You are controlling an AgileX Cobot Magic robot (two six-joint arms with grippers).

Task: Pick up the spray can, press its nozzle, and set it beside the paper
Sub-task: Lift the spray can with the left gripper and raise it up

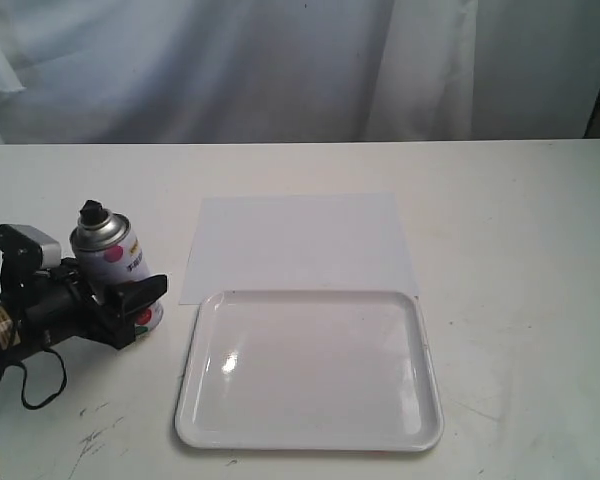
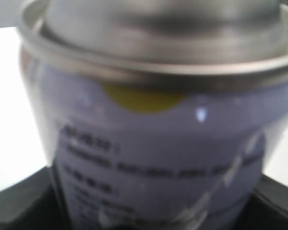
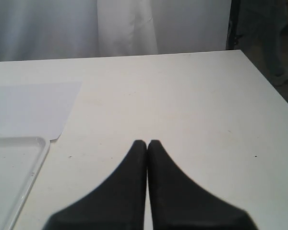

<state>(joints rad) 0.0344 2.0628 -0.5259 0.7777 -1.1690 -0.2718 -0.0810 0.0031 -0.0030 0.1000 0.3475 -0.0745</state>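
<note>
The spray can (image 1: 115, 262) stands at the table's left side, leaning slightly, its black nozzle (image 1: 91, 212) on top of the silver dome. My left gripper (image 1: 135, 312) comes in from the left and is shut on the can's lower body, one black finger (image 1: 146, 289) on each side. In the left wrist view the can (image 2: 153, 143) fills the picture, with dark fingers at both lower corners. The paper (image 1: 298, 245) lies flat to the can's right, behind the tray. My right gripper (image 3: 147, 143) is shut and empty over bare table, with the paper (image 3: 29, 108) off to its side.
A glossy white tray (image 1: 310, 436) with a raised rim lies in front of the paper, overlapping its near edge; its corner (image 3: 38, 155) shows in the right wrist view. A pale curtain hangs behind the table. A black cable loops under the left arm.
</note>
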